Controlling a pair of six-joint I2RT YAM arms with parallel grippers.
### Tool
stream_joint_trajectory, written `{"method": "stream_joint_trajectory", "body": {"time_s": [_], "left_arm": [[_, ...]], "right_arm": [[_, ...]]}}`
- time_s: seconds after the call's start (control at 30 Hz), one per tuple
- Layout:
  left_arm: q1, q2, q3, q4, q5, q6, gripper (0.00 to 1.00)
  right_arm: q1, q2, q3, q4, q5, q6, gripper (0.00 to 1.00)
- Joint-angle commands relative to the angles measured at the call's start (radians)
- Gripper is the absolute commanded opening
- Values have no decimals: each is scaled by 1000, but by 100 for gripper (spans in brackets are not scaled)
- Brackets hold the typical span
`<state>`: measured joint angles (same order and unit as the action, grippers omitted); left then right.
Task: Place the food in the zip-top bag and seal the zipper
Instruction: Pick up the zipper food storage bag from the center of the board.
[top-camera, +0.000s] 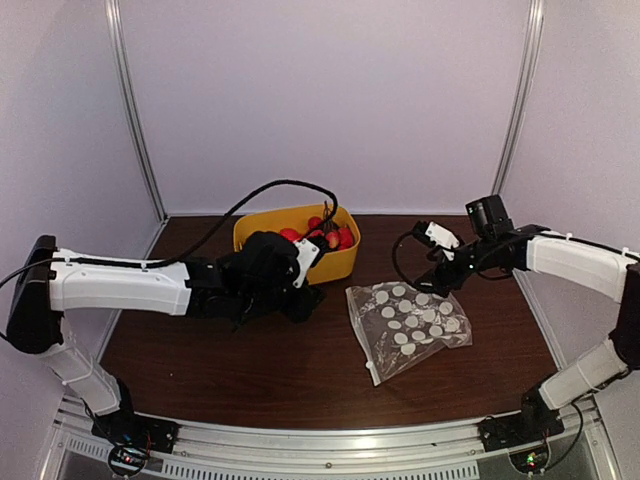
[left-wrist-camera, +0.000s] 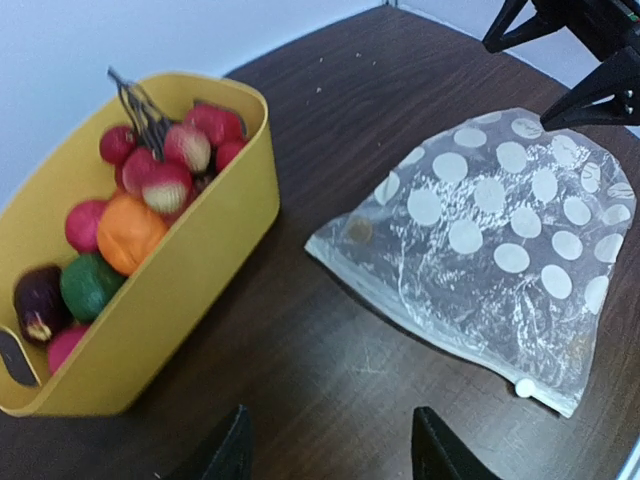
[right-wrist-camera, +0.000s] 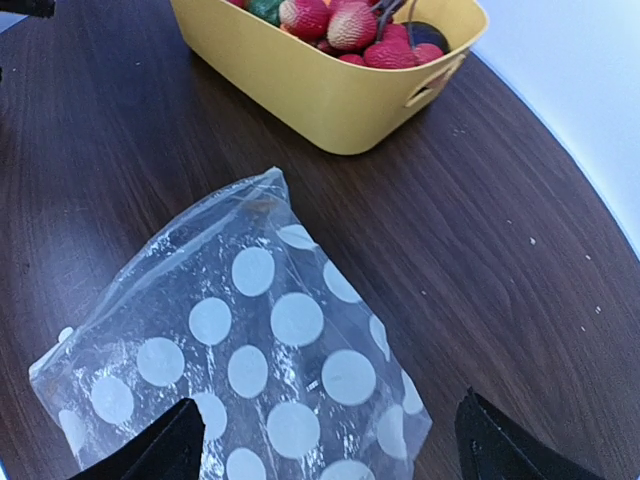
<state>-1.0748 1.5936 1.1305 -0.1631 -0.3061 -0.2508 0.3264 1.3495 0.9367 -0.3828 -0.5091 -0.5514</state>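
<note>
The food (top-camera: 322, 233) lies in a yellow tub (top-camera: 262, 225) at the back middle. In the left wrist view I see red cherries (left-wrist-camera: 165, 160), an orange (left-wrist-camera: 128, 232), a green piece (left-wrist-camera: 88, 285) and a dark purple piece (left-wrist-camera: 38, 300). The polka-dot zip-top bag (top-camera: 410, 325) lies flat on the table, right of the tub, with no food in it. Its zipper (left-wrist-camera: 420, 320) runs along the edge facing my left gripper, with a white slider (left-wrist-camera: 522, 388). My left gripper (left-wrist-camera: 330, 450) is open and empty, high over the table between tub and bag. My right gripper (right-wrist-camera: 325, 450) is open and empty above the bag's far end (right-wrist-camera: 270, 350).
The tub (right-wrist-camera: 330, 80) stands close to the bag's zipper corner (right-wrist-camera: 265, 180). The dark wooden table (top-camera: 250, 370) is enclosed by white walls at the back and sides. A black cable (top-camera: 260, 190) loops over the left arm near the tub.
</note>
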Motion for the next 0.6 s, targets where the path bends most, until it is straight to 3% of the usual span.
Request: {"method": "stream_joint_trajectory", "body": {"time_s": [0.0,0.17,0.33,0.37,0.57], "left_arm": [[5,-104,-199,255,70,-319,56],[4,-195,-384,474,59,-460,61],[4,-131,-401,519,97,-571,63],[4,-119,-405,540,102,-593,63],[8,-62,-433,641,123,-663,63]], "right_arm": [[34,188,149,-108,-16,-35,87],[48,376,269,-217,-67,-105,85],[70,460,284,-217,-10,-94,80],[72,471,286,-220,1,-93,74],[72,439,322,-276,-17,-90,11]]}}
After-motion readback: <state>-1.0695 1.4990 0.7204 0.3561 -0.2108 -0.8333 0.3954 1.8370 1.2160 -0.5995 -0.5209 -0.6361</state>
